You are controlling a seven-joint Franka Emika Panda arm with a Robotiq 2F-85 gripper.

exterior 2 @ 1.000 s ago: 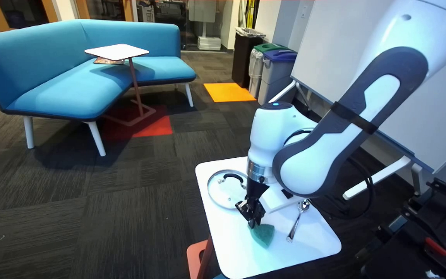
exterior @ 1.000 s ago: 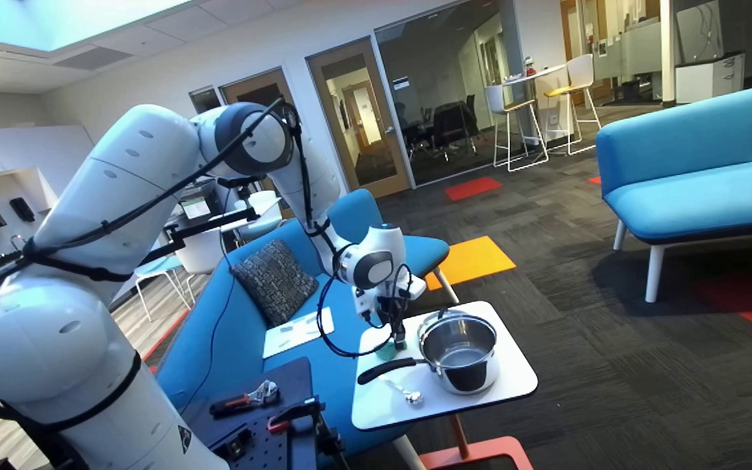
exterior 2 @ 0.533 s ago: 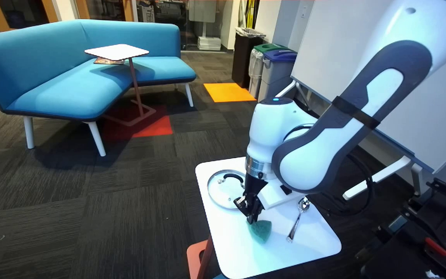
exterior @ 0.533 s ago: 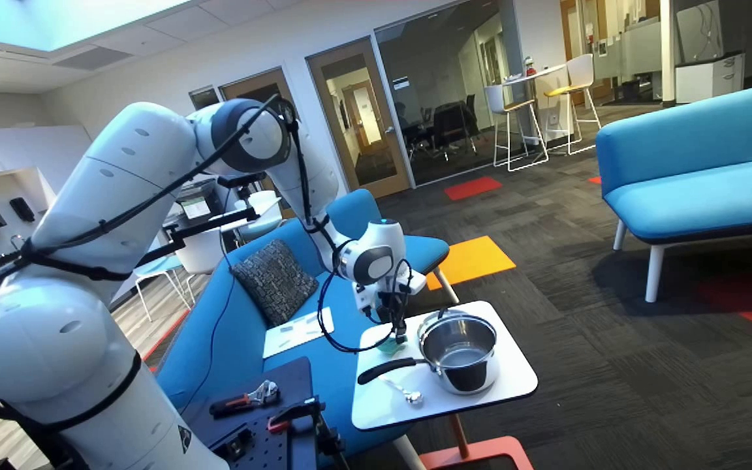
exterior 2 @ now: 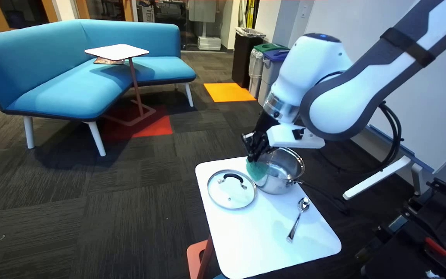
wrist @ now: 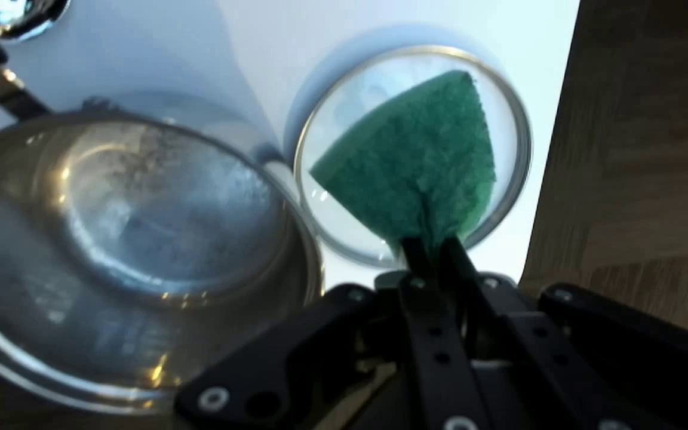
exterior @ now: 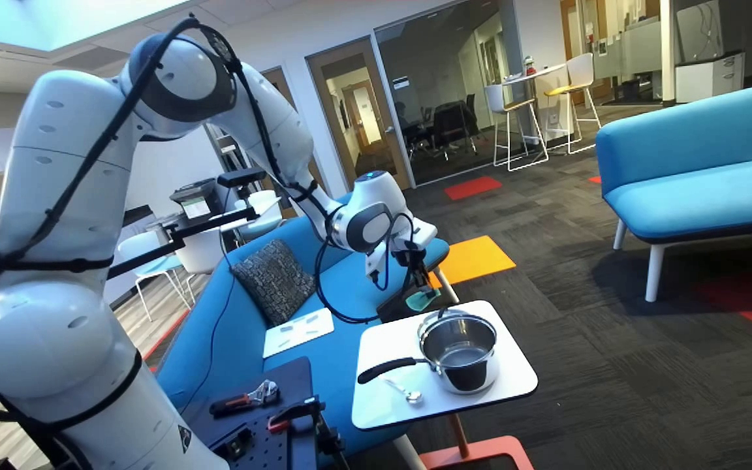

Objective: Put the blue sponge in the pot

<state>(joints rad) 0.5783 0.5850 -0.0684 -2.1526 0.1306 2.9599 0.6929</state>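
Observation:
My gripper (wrist: pixel 430 246) is shut on the sponge, pinching one edge between its fingertips. The sponge (wrist: pixel 415 155) looks teal-green and hangs beyond the fingers, in the air above the table. In the wrist view it overlaps the glass lid, with the pot (wrist: pixel 141 251) beside it to the left. In an exterior view the sponge (exterior 2: pixel 257 169) overlaps the pot's near wall (exterior 2: pixel 275 185). In an exterior view the sponge (exterior: pixel 419 300) shows past the table's far edge, apart from the pot (exterior: pixel 474 375). The pot is upright, uncovered, with nothing visible inside.
The glass lid (exterior 2: pixel 223 195) with a black handle lies on the white table (exterior 2: pixel 254 248) beside the pot. A spoon (exterior 2: pixel 297 219) lies near the pot's handle. The pot's black handle (exterior: pixel 386 369) sticks out over the table. A blue sofa (exterior: pixel 343 287) stands alongside.
My gripper has lifted the sponge off the table and carried it up and away from its old spot, toward the pot and lid side. Pot, lid and spoon have not moved.

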